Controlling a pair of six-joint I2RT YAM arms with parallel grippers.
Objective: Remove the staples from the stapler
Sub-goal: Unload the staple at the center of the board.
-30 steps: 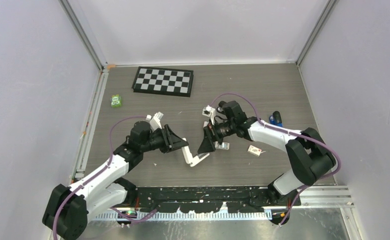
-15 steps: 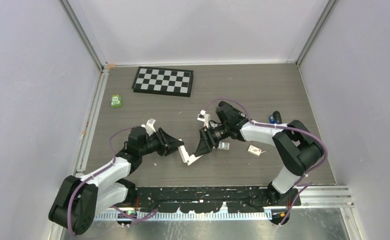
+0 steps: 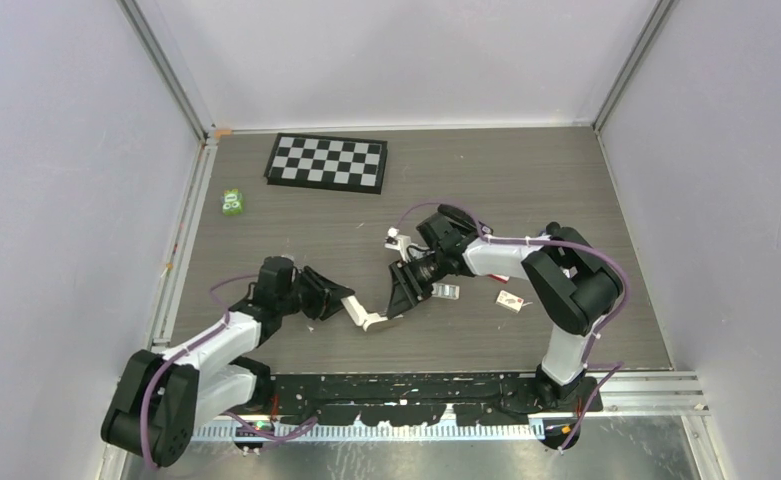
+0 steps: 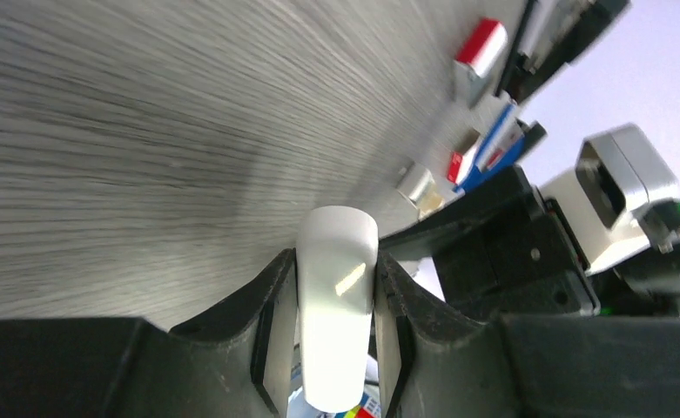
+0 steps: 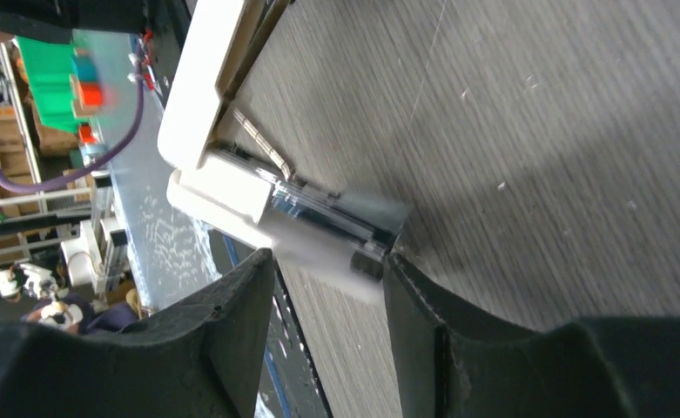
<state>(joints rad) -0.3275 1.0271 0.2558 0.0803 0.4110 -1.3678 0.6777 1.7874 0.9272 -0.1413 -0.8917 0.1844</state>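
The white stapler (image 3: 371,320) is hinged open just above the table near the front middle. My left gripper (image 3: 351,306) is shut on its white top arm (image 4: 336,296). My right gripper (image 3: 398,300) has its fingertips part open around the end of the stapler's shiny metal magazine (image 5: 336,222). A thin ribbed metal piece (image 5: 262,144) lies along the open stapler; I cannot tell whether it is staples or a spring. A small silvery strip of staples (image 3: 448,291) lies on the table right of the right gripper. It also shows in the left wrist view (image 4: 419,183).
A red-and-white box (image 3: 511,300) lies right of the staples. A blue-and-black item (image 3: 551,235) is further right. A checkerboard (image 3: 328,162) lies at the back. A green object (image 3: 232,202) is at the left. Walls enclose the table.
Both grippers and the stapler between them have moved left and toward the near edge, and the left arm has dropped lower. The strip and box on the table have not moved.
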